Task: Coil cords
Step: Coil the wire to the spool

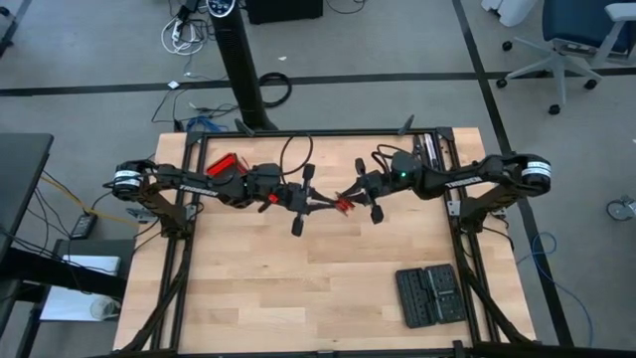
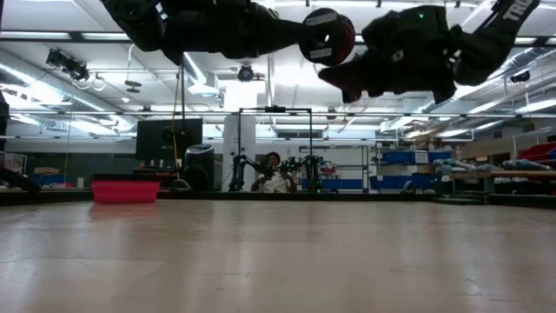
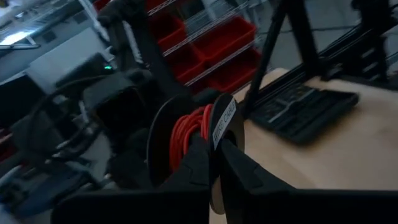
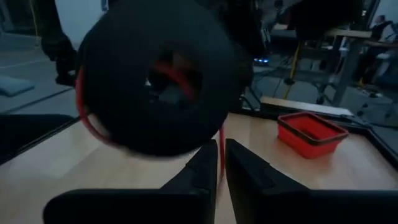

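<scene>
A small black spool (image 1: pixel 338 203) wound with the thin red cord (image 3: pixel 189 132) hangs high above the table's middle; in the low view the spool (image 2: pixel 328 36) shows well clear of the wood. My left gripper (image 3: pixel 216 163) reaches in from the table's left and is shut on the spool. My right gripper (image 4: pixel 221 163) comes in from the right, facing the spool's black flange (image 4: pixel 155 81). Its fingers stand a narrow slit apart. A strand of the red cord (image 4: pixel 221 140) runs down from the spool into that slit. My left gripper pinches the rim of the spool's flange, the one with the white label (image 3: pixel 224 121), between its two fingers. The fingers come in level from the table's left. The spool is lifted clear of the table, its axis roughly level. My right gripper has the red strand (image 4: pixel 221 149) in the slit between its fingers; whether they touch it I cannot tell.
An open red box with a thin black band (image 1: pixel 227 166) stands at the far left of the table. A black ridged case (image 1: pixel 429 295) lies near the front right corner. Bare wood (image 1: pixel 298 288) lies below both arms. A person (image 2: pixel 274 176) sits far behind the table.
</scene>
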